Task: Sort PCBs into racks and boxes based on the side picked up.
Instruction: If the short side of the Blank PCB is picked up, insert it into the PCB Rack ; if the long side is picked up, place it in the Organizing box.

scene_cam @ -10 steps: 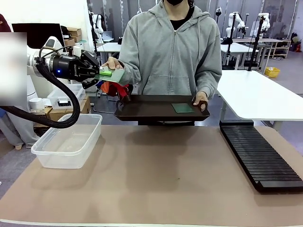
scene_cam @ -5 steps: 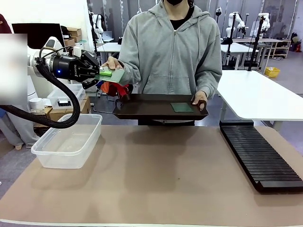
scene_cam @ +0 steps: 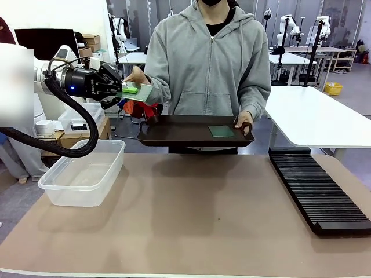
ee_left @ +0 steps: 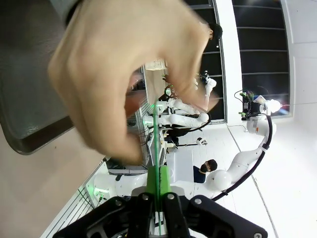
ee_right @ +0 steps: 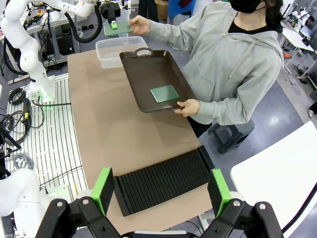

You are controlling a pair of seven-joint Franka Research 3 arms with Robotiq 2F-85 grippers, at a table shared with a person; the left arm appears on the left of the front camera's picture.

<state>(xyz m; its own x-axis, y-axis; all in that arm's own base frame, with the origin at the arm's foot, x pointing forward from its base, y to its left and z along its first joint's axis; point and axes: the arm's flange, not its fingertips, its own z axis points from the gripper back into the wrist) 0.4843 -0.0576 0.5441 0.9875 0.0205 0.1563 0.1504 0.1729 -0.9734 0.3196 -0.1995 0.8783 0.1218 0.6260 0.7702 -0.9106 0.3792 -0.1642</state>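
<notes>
Only the tray (scene_cam: 174, 134) has edged sideways: the left hand (scene_cam: 123, 90) stays clamped on a PCB (scene_cam: 140, 93) up beyond the box (scene_cam: 69, 191), with the person's hand (scene_cam: 138, 77) open and letting go of it, so the handover looks nearly finished.

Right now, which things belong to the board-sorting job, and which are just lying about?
Job: PCB shut in left gripper and being let go by the person's hand; second PCB on brown tray; black rack; clear tub.
Lying about: yellow bin, cardboard boxes, small lidded bin.
</notes>
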